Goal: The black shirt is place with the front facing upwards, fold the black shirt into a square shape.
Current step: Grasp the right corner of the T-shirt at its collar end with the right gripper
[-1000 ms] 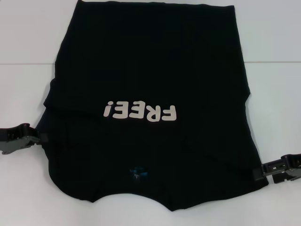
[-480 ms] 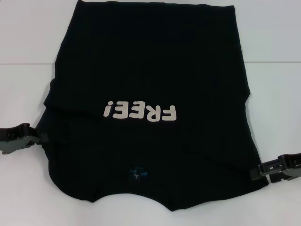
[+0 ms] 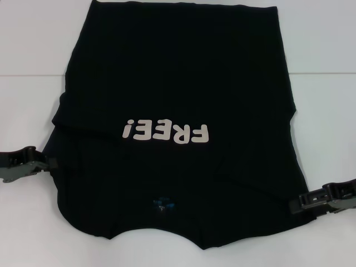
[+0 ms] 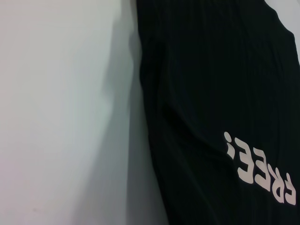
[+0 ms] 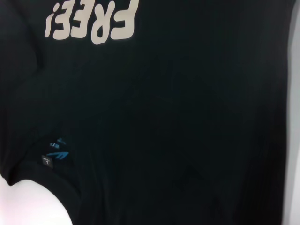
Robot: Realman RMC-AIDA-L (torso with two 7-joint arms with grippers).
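1. The black shirt (image 3: 178, 105) is lying flat on the white counter (image 3: 322, 111), front side up, with the white "FREE!" print (image 3: 166, 132) reading upside down in the head view.
2. The collar edge is lying nearest the robot, and the blue neck tag (image 3: 163, 204) is showing just inside the collar.
3. The sleeves are lying folded in over the body, so the shirt is forming a tall, roughly rectangular shape.
4. The left gripper (image 3: 49, 162) is sitting low over the counter at the shirt's left edge, its fingers (image 3: 51, 162) pointing inward and touching the fabric border.
5. Whether the left fingers are spread or closed on the fabric cannot be told from these views.
6. The right gripper (image 3: 295, 203) is sitting at the shirt's right edge, near the collar-side corner, with its fingers (image 3: 293, 202) over the fabric border.
7. The state of the right fingers cannot be told either; the fingertips are merging with the black cloth.
8. The "FREE!" print is lying between the two sets of fingers and farther from the robot than both.
9. The neck tag is lying between the fingers, roughly level with the right ones.
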